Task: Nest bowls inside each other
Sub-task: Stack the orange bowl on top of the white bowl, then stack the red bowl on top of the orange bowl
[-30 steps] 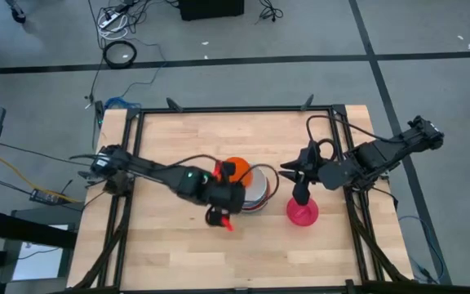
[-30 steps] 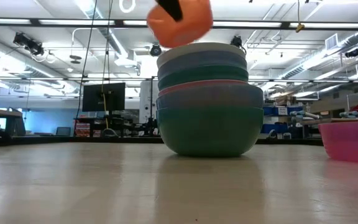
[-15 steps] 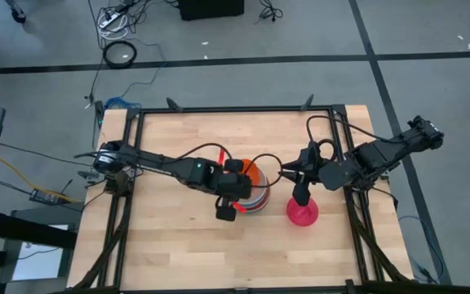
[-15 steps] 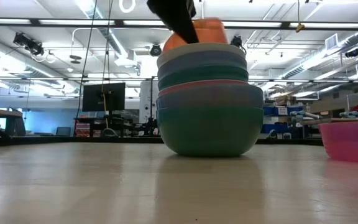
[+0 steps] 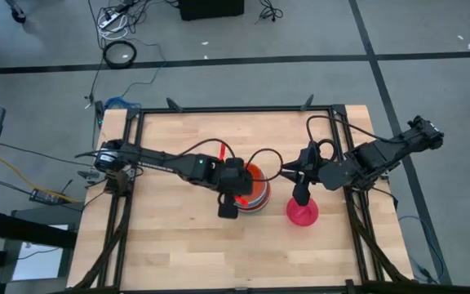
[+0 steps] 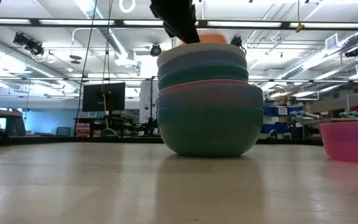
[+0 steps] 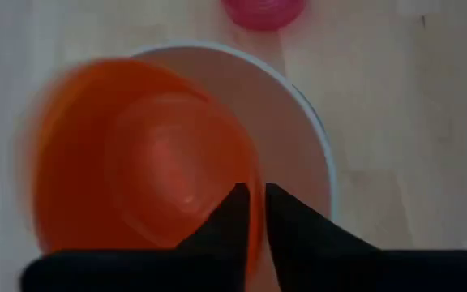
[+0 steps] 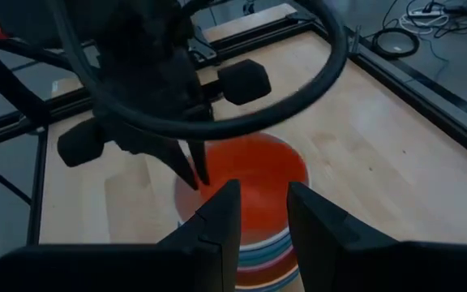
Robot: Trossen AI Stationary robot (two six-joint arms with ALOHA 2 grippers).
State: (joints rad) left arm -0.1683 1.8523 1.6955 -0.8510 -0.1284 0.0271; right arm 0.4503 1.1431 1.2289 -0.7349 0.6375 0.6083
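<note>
A stack of nested bowls (image 6: pixel 210 106) stands mid-table, a teal one at the bottom and a white one (image 7: pixel 298 122) on top. An orange bowl (image 5: pixel 251 175) lies inside the white one, and only its rim (image 6: pixel 211 38) shows above the stack in the low view. My left gripper (image 7: pixel 256 199) stands over the stack's near side, opening on the orange bowl's rim. A magenta bowl (image 5: pixel 302 212) rests on its base to the right of the stack. My right gripper (image 5: pixel 300 194) hangs open above the magenta bowl, touching nothing. My left gripper has the orange bowl's rim (image 7: pixel 257 219) on its near side between its two fingers, one finger (image 7: pixel 235 207) inside the bowl and one (image 7: pixel 280 212) outside. The fingers slant down from above. The bowl sits low in the white bowl, mouth up.
Bare wooden tabletop lies all around the stack and the magenta bowl (image 6: pixel 350 140). A black frame (image 5: pixel 235 109) runs along the table's edges. My left arm's cable loops over the stack (image 8: pixel 242 122).
My left gripper has come down and toward the table's right edge with the orange bowl. The bowl hung tilted above the stack and has sunk into the white bowl, so that only its rim shows over the top.
</note>
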